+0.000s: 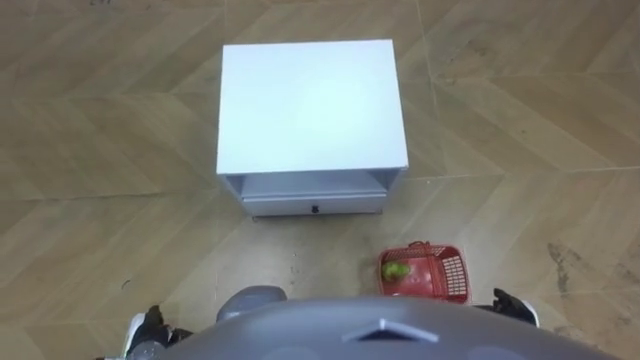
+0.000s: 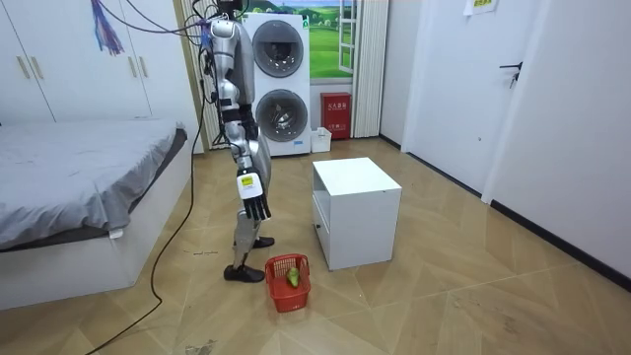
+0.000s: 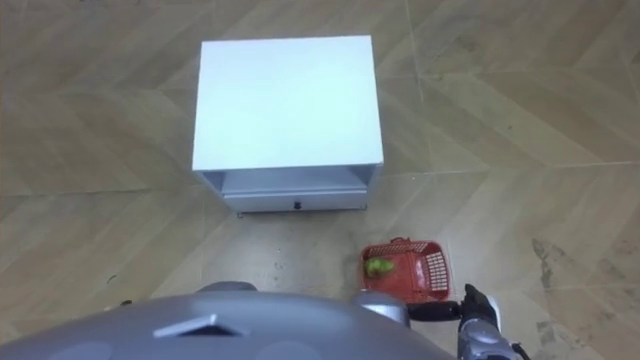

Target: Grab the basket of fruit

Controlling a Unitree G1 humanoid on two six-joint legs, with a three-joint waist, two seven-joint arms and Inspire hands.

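The fruit basket (image 1: 452,272) sat on the wooden floor (image 1: 520,120), just ahead of the robot's right side and a little out from the front right corner of the white cabinet (image 1: 310,105). It stood upright with its mouth up. Its long axis ran across the robot from left to right, roughly parallel to the cabinet's drawer front (image 1: 313,205). A green fruit (image 1: 396,270) lay at its left end, towards the robot's middle. The handle looked raised over the basket, though its exact line was hard to make out.

The robot stood upright facing the cabinet. Its right hand (image 2: 256,205) hung at its side well above the basket, fingers loosely straight and holding nothing. The left hand (image 1: 150,325) hung low on the other side, and I could not tell whether it was apart or together.

The main risk probably lay in the long reach down, since bending so far beside the cabinet could upset the robot's balance or bring it against the cabinet front. A light basket might also skid away if the hand nudged its rim before catching the handle. With the fruit at one end, the basket would likely tip on lifting, and the fruit might roll.
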